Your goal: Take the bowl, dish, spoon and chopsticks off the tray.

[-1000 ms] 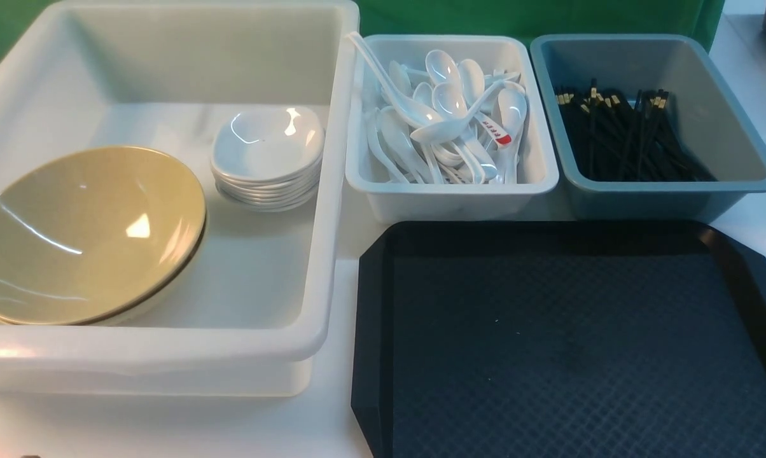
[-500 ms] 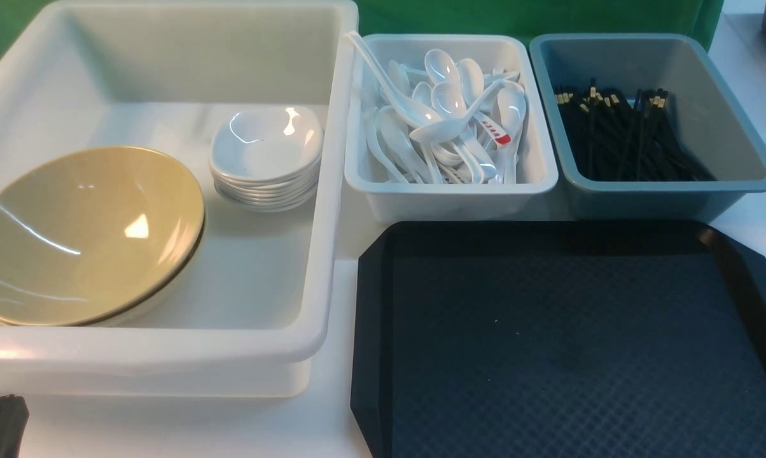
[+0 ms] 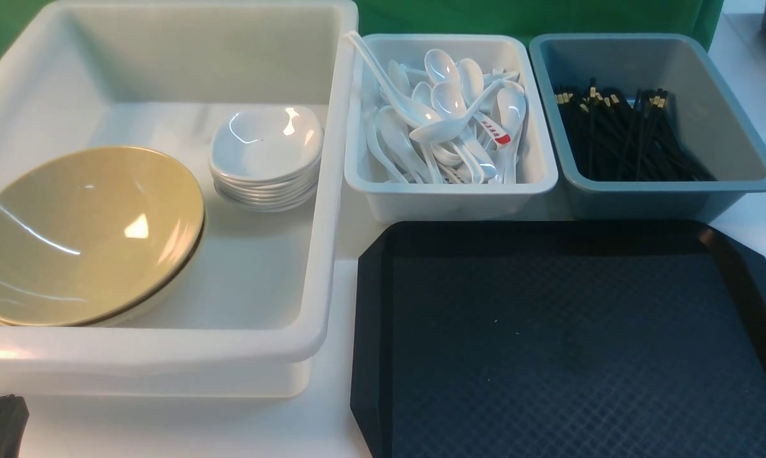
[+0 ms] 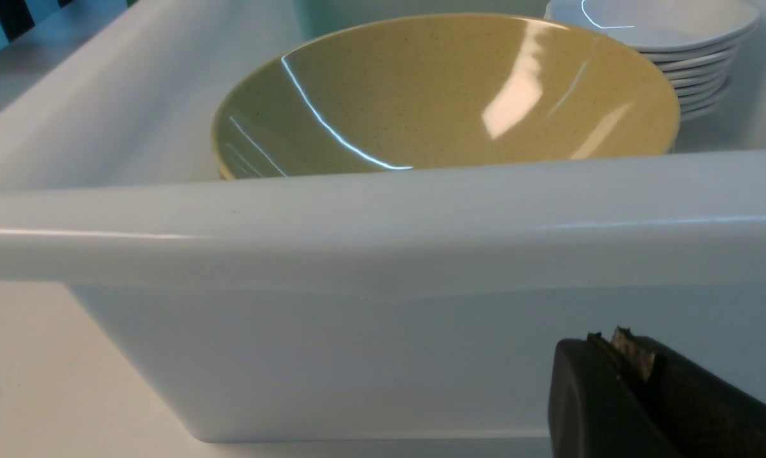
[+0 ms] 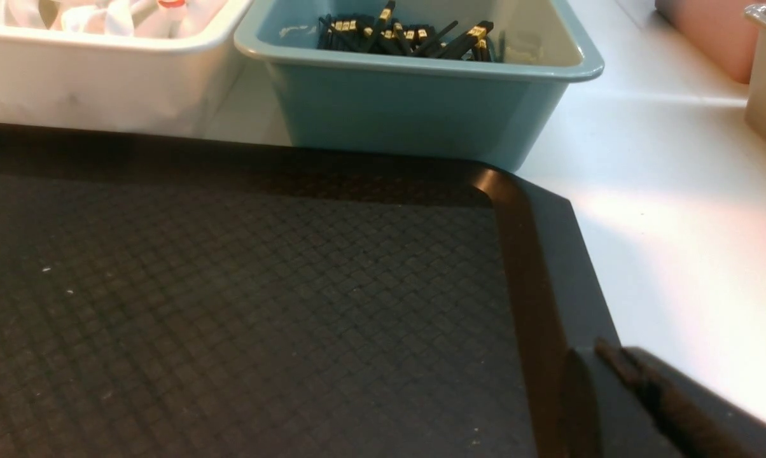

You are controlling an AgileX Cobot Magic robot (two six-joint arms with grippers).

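Nothing is left on the tray (image 3: pixel 574 343): its textured floor is bare in the front and right wrist views. The bowl (image 3: pixel 84 235) is lying tilted in the big white tub (image 3: pixel 332 210), with the dish (image 3: pixel 267 143) topping a stack just behind it; the spoons (image 3: pixel 450 117) are piled in the middle tub (image 3: pixel 450 197) and the chopsticks (image 3: pixel 625 137) in the blue tub (image 3: pixel 669 197). Over the last second the left gripper (image 3: pixel 1 425) has been lowered to the near left corner outside the white tub, and it is seen pressed closed on nothing. The right gripper (image 5: pixel 631 381), likewise closed and empty, is parked at the tray's right rim. The clearing is judged finished, both arms retired.
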